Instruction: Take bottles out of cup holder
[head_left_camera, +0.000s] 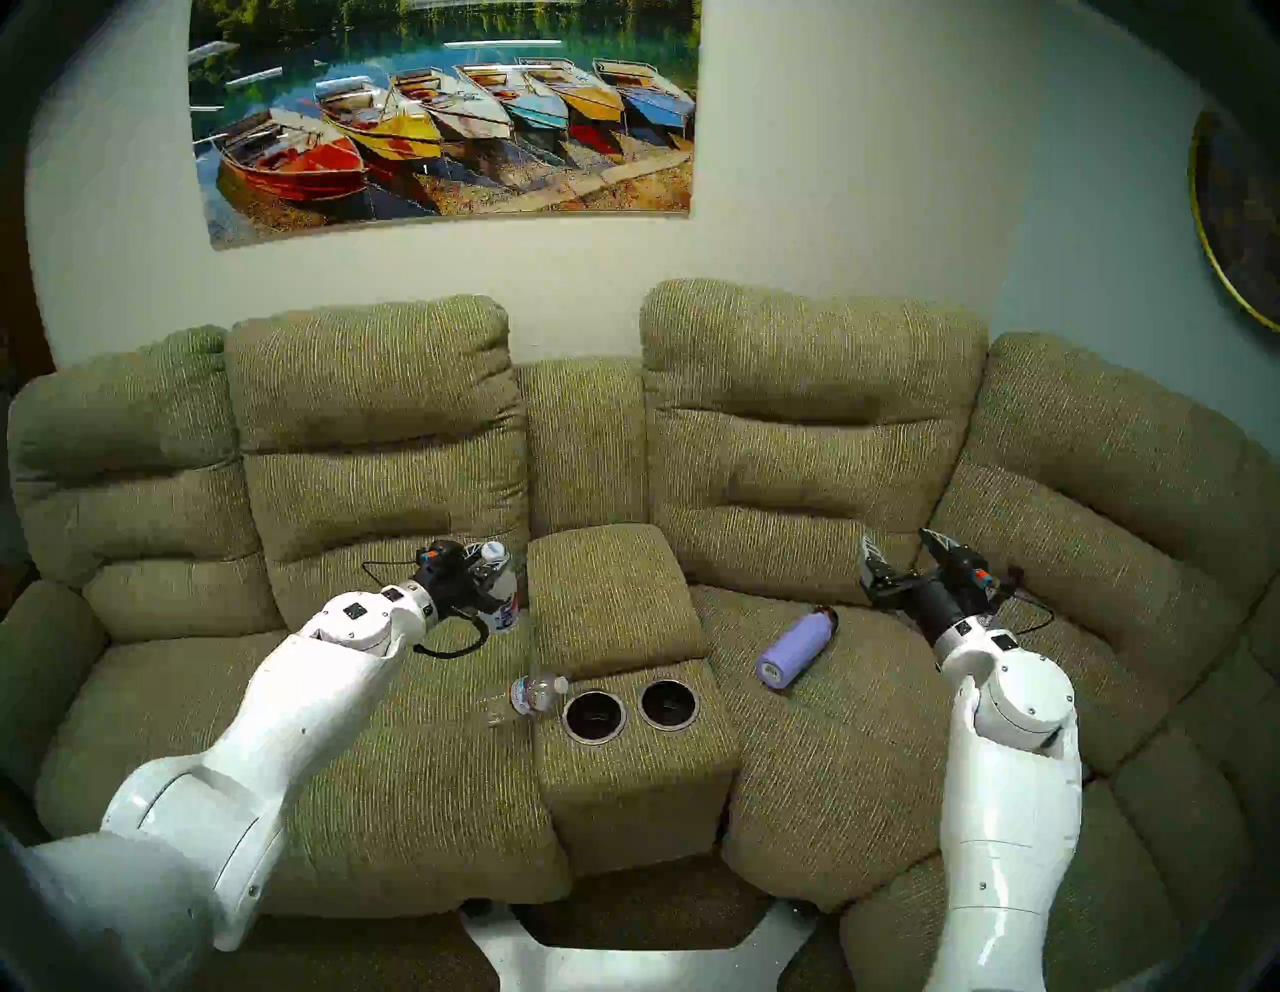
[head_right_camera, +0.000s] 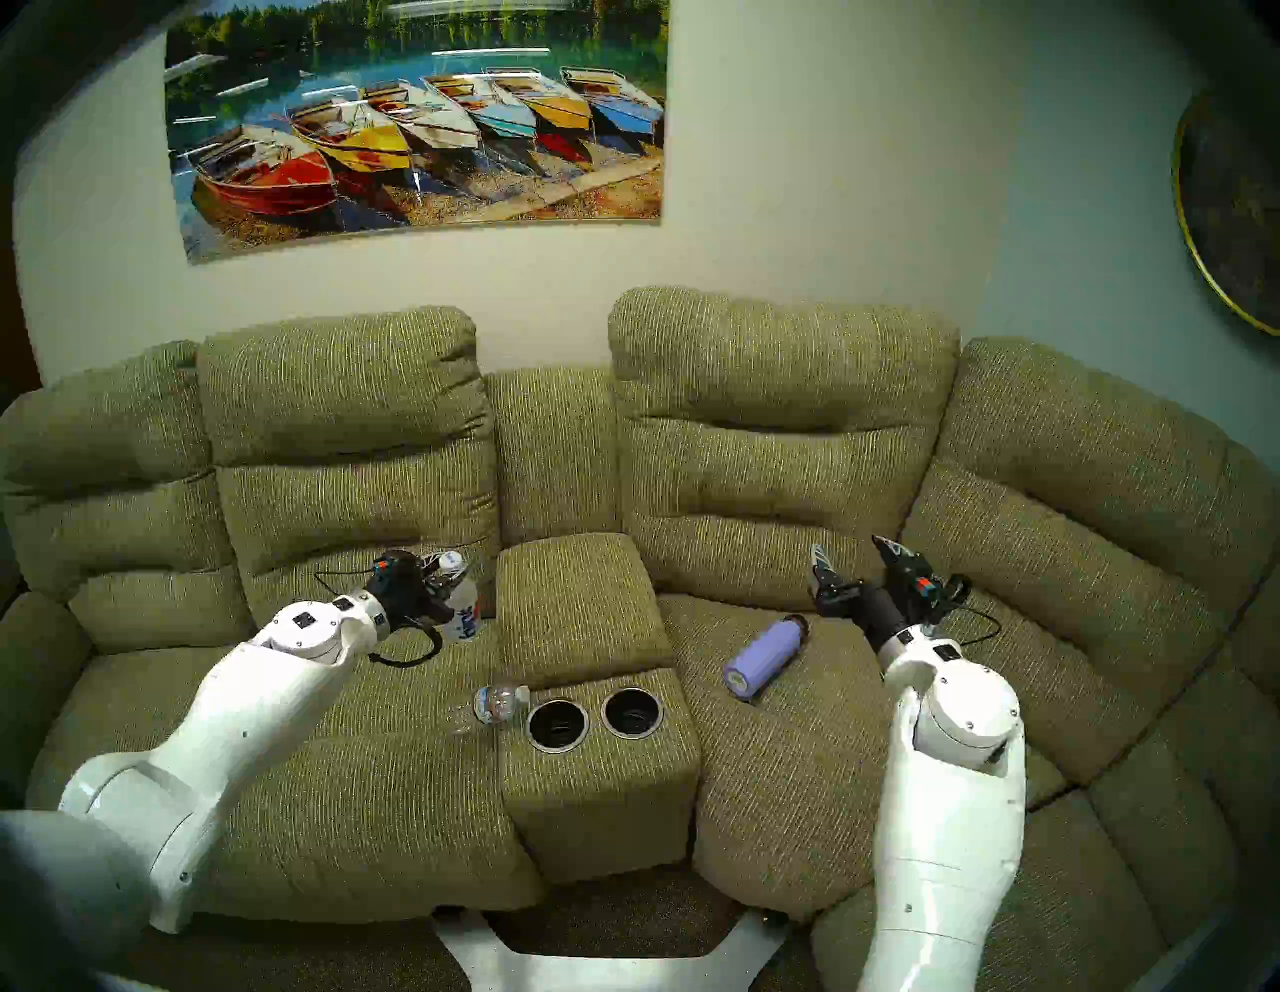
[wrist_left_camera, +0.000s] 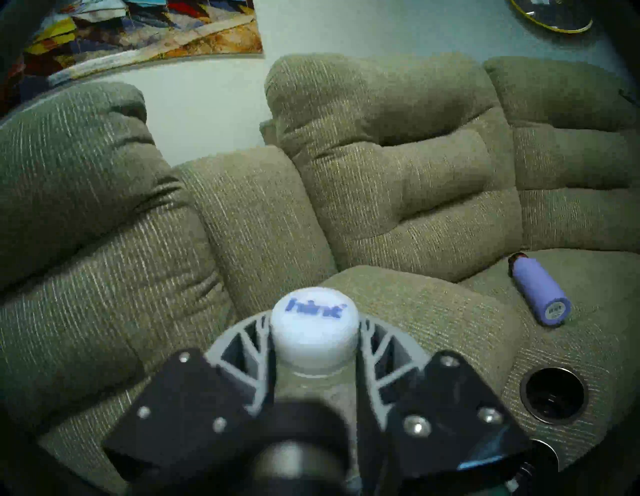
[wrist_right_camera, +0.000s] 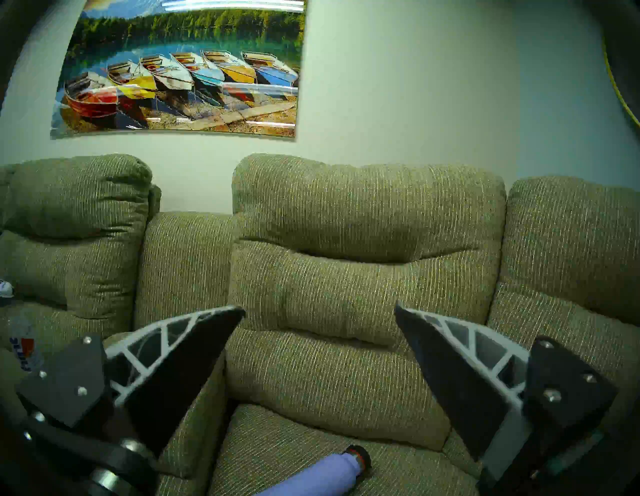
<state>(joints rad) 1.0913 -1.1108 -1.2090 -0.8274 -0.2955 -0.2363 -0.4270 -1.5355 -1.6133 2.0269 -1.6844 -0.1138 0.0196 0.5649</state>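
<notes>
1. the left gripper is clamped around the neck and shoulder of the red-white-blue labelled bottle, its ribbed grey fingers pressed in on either side just under the white cap. the bottle stands upright in the grip, over the left seat cushion and beside the console armrest.
2. this bottle looks like thin clear plastic: light, easily dented, a little slick on the label. the stiff ring under the cap is the sound place to hold, and that is about where the fingers sit. whether it carries liquid i cannot tell.
3. below and towards the robot from that gripper, the pale-labelled bottle lies on its side on the cushion, its cap touching or just beside the console. lying down it may roll; a grip across its middle seems best.
4. just beyond it to the right, both wells of the cup holder show only dark insides.
5. farther right, a lavender flask lies on the right seat.
6. past it, the right gripper hangs above that seat with its jaws spread wide, holding nothing.
</notes>
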